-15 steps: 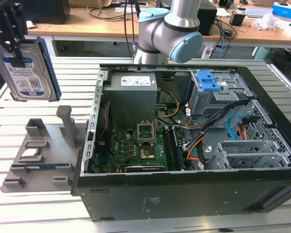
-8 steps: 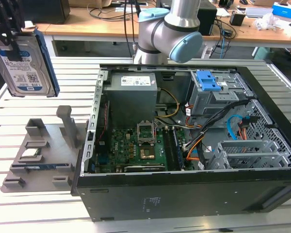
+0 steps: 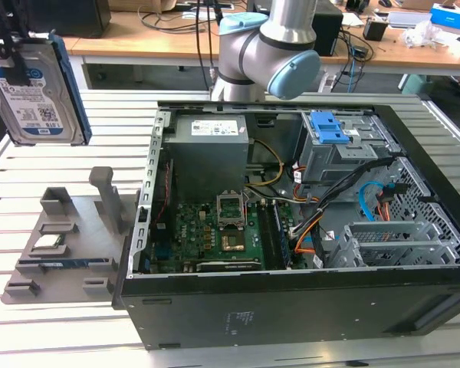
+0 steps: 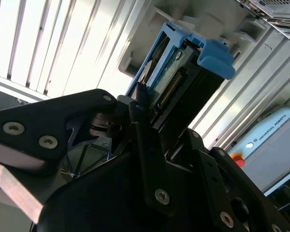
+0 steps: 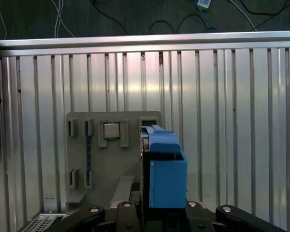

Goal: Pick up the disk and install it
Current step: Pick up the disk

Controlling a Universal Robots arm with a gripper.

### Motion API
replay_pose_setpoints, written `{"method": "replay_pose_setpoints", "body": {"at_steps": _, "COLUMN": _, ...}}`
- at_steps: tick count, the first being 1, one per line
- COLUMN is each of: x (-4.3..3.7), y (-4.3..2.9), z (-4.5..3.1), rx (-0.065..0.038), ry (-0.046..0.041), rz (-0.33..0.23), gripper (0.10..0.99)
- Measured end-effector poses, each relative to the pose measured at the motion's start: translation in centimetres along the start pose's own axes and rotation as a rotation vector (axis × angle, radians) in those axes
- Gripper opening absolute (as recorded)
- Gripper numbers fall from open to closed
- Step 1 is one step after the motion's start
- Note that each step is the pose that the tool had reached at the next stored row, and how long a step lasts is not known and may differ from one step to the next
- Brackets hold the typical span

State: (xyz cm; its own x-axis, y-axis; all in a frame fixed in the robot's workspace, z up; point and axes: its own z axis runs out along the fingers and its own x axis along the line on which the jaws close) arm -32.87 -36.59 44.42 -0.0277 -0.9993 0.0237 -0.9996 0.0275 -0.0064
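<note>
The disk (image 3: 40, 92), a silver drive with a white-and-blue label in a blue bracket, hangs in the air at the exterior view's upper left. My gripper (image 3: 14, 57) is shut on its top end with black fingers (image 3: 19, 73). It hangs above the grey fixture plate (image 3: 65, 245). In the second wrist view the disk (image 4: 176, 79) sticks out between the fingers (image 4: 147, 159), connector edge showing. In the first wrist view the blue bracket of the disk (image 5: 165, 174) is seen end-on above the fixture plate (image 5: 79, 159).
An open computer case (image 3: 291, 307) lies to the exterior view's right of the plate, with a drive cage and blue latch (image 3: 330, 130) at its far side. A small square chip (image 5: 111, 130) sits on the plate. The arm's base (image 3: 268, 46) stands behind the case.
</note>
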Motion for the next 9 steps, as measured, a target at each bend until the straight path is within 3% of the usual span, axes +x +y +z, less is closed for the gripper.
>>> {"method": "replay_pose_setpoints", "body": {"at_steps": 9, "x": 0.02, "y": -0.01, "z": -1.48, "rx": 0.000, "ry": 0.0000, "rz": 0.000, "gripper": 0.353}}
